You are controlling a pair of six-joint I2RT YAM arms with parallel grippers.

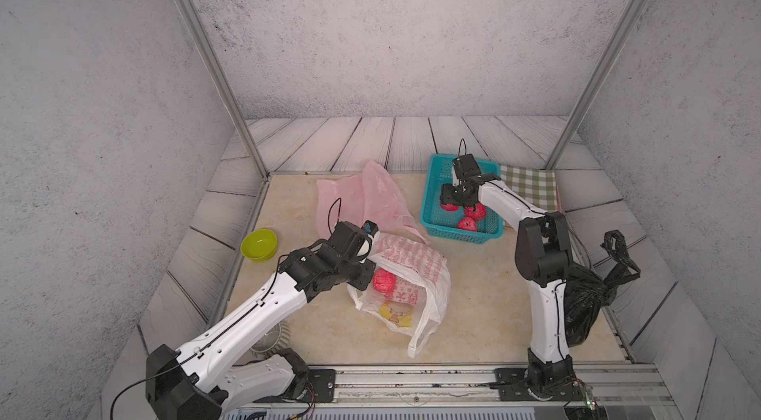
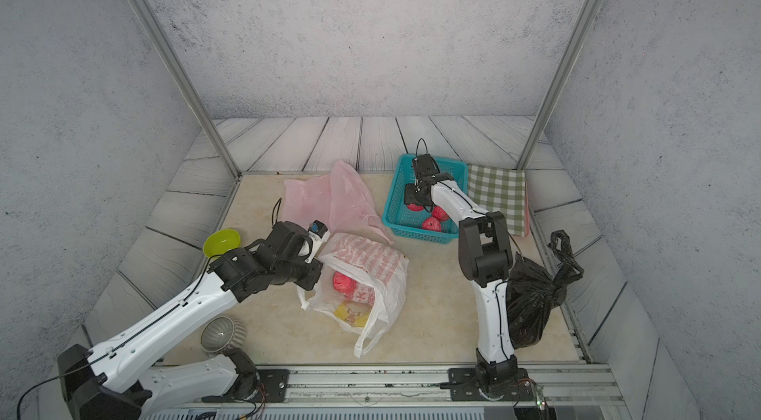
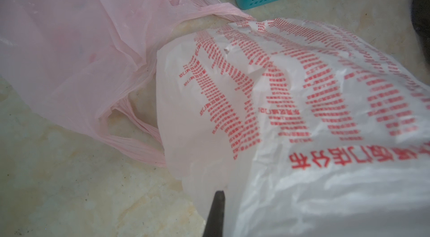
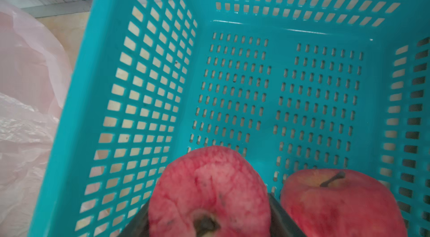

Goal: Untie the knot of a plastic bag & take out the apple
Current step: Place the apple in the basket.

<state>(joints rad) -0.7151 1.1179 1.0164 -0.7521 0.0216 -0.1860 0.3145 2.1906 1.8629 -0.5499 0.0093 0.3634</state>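
A white plastic bag (image 1: 416, 269) with red print lies open at mid-table, its handles loose and no knot on it. One red apple (image 1: 384, 280) shows inside its mouth. My left gripper (image 1: 368, 257) is shut on the bag's film at the mouth edge. In the left wrist view only one dark finger (image 3: 217, 212) shows, against the bag (image 3: 302, 108). My right gripper (image 1: 451, 201) is inside the teal basket (image 1: 428, 199), shut on a red apple (image 4: 209, 191). Two more apples (image 1: 475, 212) lie in the basket beside it.
An empty pink bag (image 1: 358, 195) lies behind the white one. A black bag (image 1: 584, 298) with a tied knot (image 1: 607, 286) sits to the right of my right arm. A green bowl (image 1: 258, 244) is at the left, a checked cloth (image 1: 529, 187) beside the basket, and a ribbed grey bowl (image 2: 222, 333) near my left arm's base.
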